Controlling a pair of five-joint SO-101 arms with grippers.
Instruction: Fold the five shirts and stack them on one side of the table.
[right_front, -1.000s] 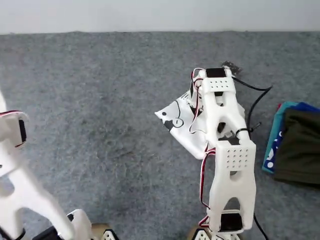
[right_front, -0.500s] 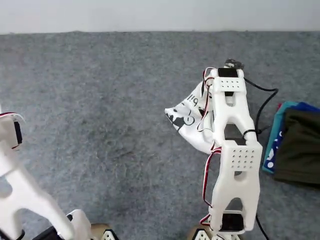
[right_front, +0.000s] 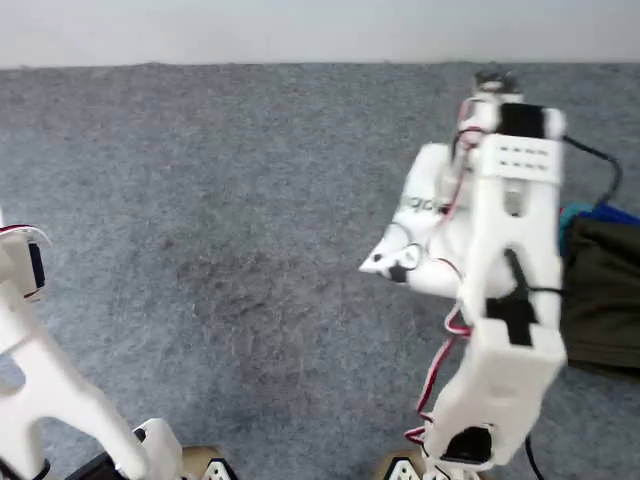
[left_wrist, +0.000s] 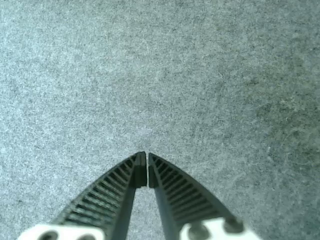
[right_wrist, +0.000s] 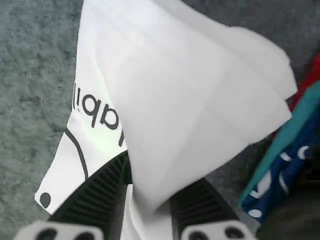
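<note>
- Bare grey table (right_front: 220, 200) stretches across left and middle: wide passage.
- The right arm (right_front: 515, 200) and the white shirt (right_front: 425, 235) it holds block the right side.
- A stack of folded shirts (right_front: 600, 290) lies just beside them at the right edge.
- The left arm (right_front: 40, 380) occupies the near left corner.

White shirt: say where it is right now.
The white shirt is clamped in the right gripper on the high view's right side, beside the folded shirt stack.
</note>
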